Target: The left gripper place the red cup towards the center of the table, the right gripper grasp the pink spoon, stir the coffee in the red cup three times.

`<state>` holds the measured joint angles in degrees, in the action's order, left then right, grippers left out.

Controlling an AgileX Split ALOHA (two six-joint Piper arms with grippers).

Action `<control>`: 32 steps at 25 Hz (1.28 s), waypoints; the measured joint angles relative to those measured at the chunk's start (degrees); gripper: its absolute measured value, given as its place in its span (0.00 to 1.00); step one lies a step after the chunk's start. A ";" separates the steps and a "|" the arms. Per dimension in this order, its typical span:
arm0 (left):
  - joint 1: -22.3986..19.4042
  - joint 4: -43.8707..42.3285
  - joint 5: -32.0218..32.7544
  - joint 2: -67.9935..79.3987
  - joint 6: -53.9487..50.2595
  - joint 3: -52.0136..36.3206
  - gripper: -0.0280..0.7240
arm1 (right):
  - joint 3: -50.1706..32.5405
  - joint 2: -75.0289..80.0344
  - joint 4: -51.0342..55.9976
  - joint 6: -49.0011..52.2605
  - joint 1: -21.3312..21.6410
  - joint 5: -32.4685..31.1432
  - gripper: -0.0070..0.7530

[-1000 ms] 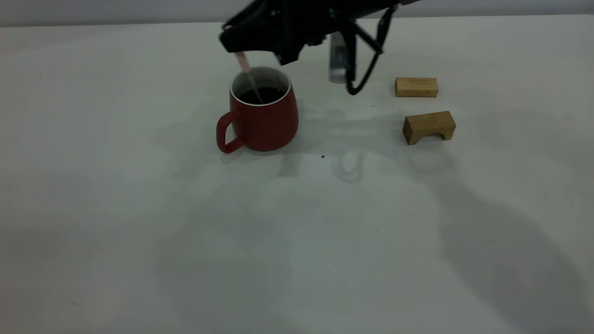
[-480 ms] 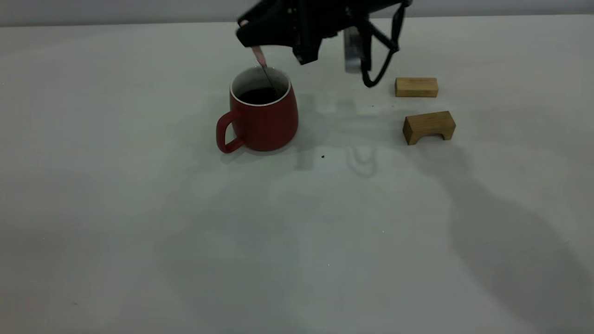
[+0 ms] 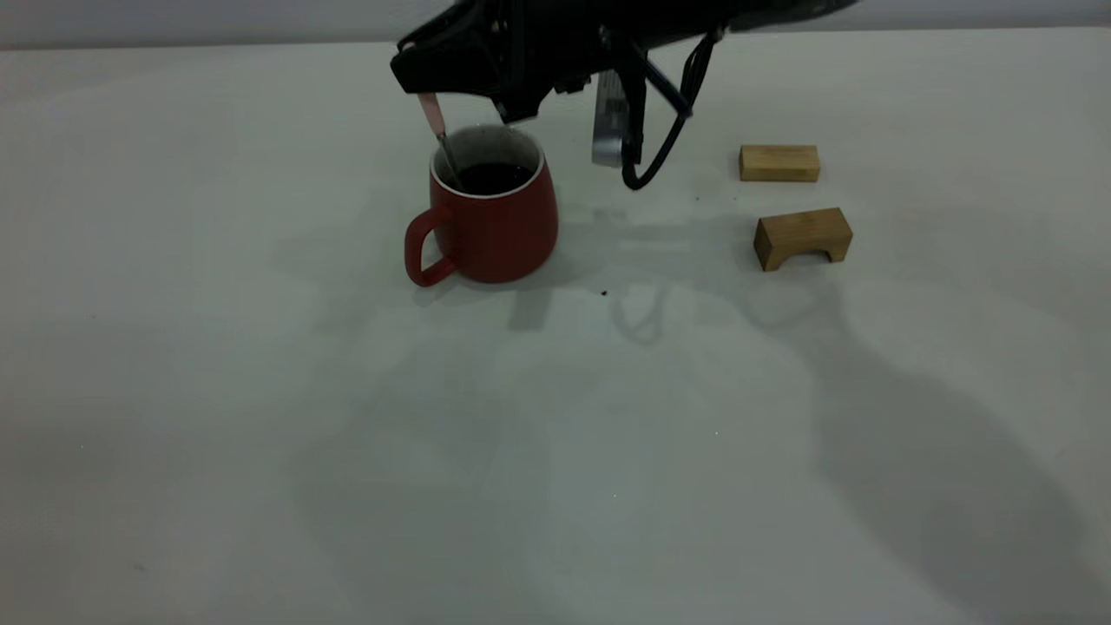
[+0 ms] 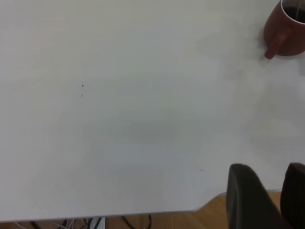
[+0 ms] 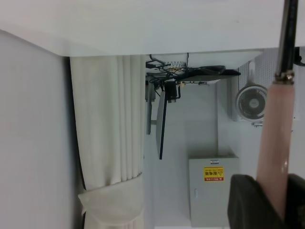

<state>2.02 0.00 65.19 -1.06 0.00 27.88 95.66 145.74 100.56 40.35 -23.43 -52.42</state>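
The red cup (image 3: 499, 221) stands on the table (image 3: 260, 391), handle toward the near left, with dark coffee (image 3: 490, 178) inside. My right gripper (image 3: 418, 80) hovers over the cup's left rim, shut on the pink spoon (image 3: 431, 115). The spoon's metal neck slants down into the coffee along the left inner wall. In the right wrist view the pink handle of the spoon (image 5: 275, 133) sits pinched in the right gripper (image 5: 276, 180). My left gripper (image 4: 272, 174) is parked far from the cup (image 4: 285, 33), over the table's edge, with nothing in it.
A plain wooden block (image 3: 779, 162) and an arch-shaped wooden block (image 3: 801, 236) lie right of the cup. The right arm's looping cable (image 3: 660, 130) and grey metal piece (image 3: 608, 130) hang between the cup and the blocks. A small dark speck (image 3: 604, 293) lies near the cup.
The right gripper swung the spoon from the cup's middle toward its right side, then over to the left rim. The cup stayed put.
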 joint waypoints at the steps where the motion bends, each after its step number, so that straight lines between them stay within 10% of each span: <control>1: 0.00 0.00 0.00 0.00 0.00 0.00 0.37 | 0.14 0.41 0.07 -0.73 0.00 0.00 0.19; 13: 0.00 0.00 0.00 0.00 0.00 0.00 0.37 | 0.38 0.93 -4.88 -15.74 2.71 -2.34 0.22; 22: 0.00 0.00 0.00 0.00 0.00 0.00 0.37 | 0.38 0.52 -9.06 -20.11 2.77 -9.96 0.65; 32: 0.00 0.00 0.00 0.00 0.00 0.00 0.37 | 0.38 -17.80 -48.80 -20.11 3.76 -10.51 0.74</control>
<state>2.02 0.00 65.19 -1.06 0.00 27.88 96.04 127.94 51.76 20.24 -19.67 -62.94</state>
